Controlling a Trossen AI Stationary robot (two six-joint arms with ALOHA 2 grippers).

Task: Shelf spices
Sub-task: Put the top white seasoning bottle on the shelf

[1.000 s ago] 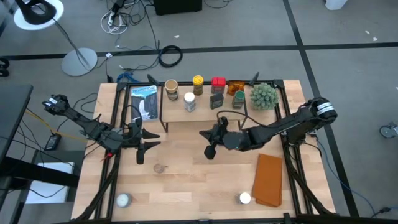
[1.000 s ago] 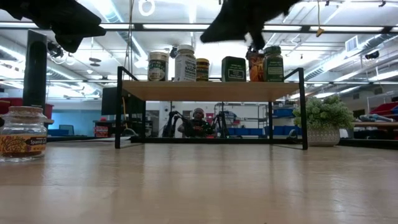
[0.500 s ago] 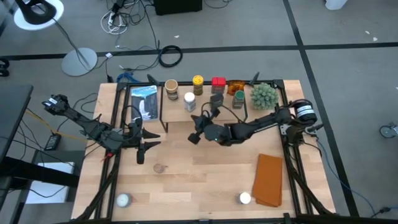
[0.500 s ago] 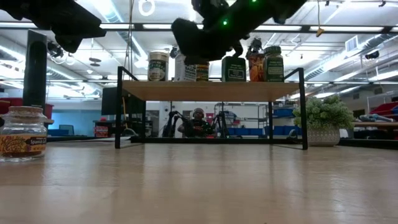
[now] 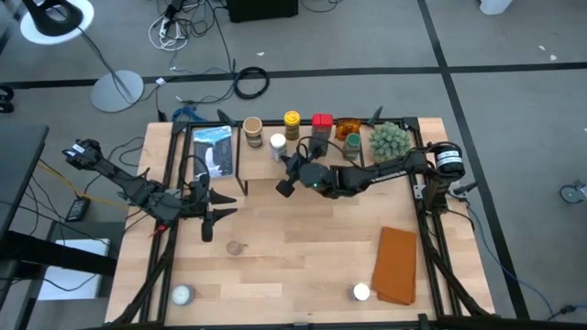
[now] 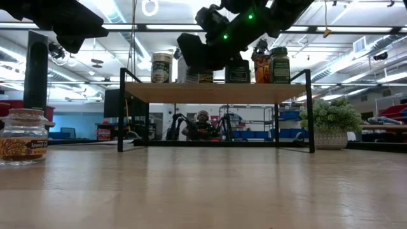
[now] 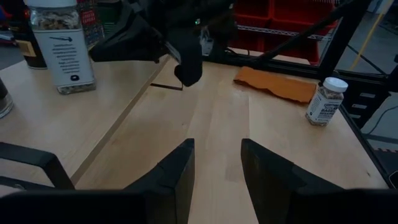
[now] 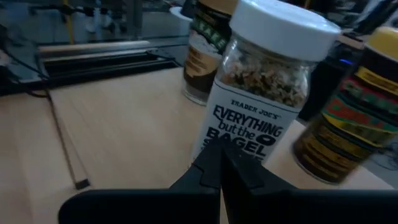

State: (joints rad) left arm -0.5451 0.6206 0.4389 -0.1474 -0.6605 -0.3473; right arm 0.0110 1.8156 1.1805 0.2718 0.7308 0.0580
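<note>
Right tool (image 5: 283,187) nearer half-hidden white-lidded jar (image 5: 278,144)

- The shelf (image 5: 303,170) has bare board along its front edge; jars crowd its back.
- The white-lidded jar (image 8: 264,106) stands right before the right gripper (image 5: 284,186), a brown-lidded jar (image 8: 208,53) just behind.
- The table (image 5: 293,266) middle lies open; two jars stand near the table's front edge.
</note>
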